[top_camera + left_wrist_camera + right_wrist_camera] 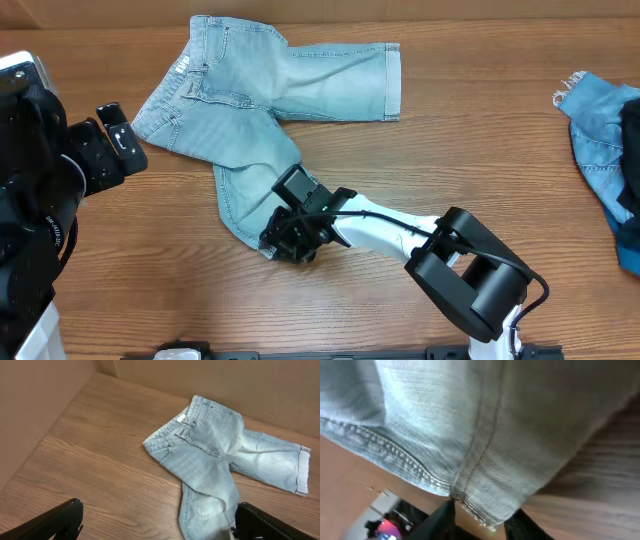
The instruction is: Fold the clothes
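Note:
A pale light-blue pair of jeans [250,110] lies on the wooden table, waistband at the far left, one leg stretched right, the other bent toward the front. It also shows in the left wrist view [215,460]. My right gripper [290,238] is at the hem of the bent leg. In the right wrist view its fingers [485,522] close around the frayed hem of the jeans [480,435]. My left gripper [118,140] is open and empty, left of the waistband; its fingers [160,522] are spread wide above the table.
A medium-blue denim garment with frayed white edges [605,150] lies at the table's right edge. Brown walls [40,405] rise along the left and far sides of the table. The right arm [470,270] stretches across the front middle.

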`<act>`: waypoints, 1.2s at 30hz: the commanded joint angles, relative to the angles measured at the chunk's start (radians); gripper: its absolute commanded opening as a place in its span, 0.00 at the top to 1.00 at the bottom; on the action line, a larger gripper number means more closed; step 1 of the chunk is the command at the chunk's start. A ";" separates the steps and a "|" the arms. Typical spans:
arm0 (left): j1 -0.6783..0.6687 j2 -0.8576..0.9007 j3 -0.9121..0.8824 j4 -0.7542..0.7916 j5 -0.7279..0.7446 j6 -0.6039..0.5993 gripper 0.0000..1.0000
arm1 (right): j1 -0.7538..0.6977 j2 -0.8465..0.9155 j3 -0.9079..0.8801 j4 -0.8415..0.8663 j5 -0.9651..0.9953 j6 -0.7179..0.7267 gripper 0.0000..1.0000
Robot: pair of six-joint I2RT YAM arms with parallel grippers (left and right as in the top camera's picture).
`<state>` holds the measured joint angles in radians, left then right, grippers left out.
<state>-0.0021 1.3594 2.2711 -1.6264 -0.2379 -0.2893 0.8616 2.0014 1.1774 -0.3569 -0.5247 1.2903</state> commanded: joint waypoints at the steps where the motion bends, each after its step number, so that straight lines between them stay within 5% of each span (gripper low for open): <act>1: 0.002 0.002 0.004 0.000 0.034 -0.014 0.00 | -0.020 0.008 0.003 0.008 0.031 0.005 0.72; 7: 0.002 0.002 0.004 0.000 0.033 -0.013 0.00 | -0.024 0.008 0.003 0.006 0.025 -0.042 0.96; 16: 0.002 0.002 0.004 0.000 0.033 -0.013 0.00 | -0.095 -0.067 0.003 -0.235 0.042 -0.282 0.96; 26: 0.002 0.002 0.004 0.016 0.032 -0.010 0.00 | -0.235 -0.310 0.003 -0.758 0.595 -0.436 0.96; 36: 0.002 0.008 0.004 0.018 0.030 0.003 0.00 | -0.555 -0.323 0.009 -0.684 0.716 -0.698 0.96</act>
<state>-0.0021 1.3594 2.2711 -1.6138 -0.2123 -0.2893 0.3958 1.6970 1.1782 -1.0653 0.1204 0.7296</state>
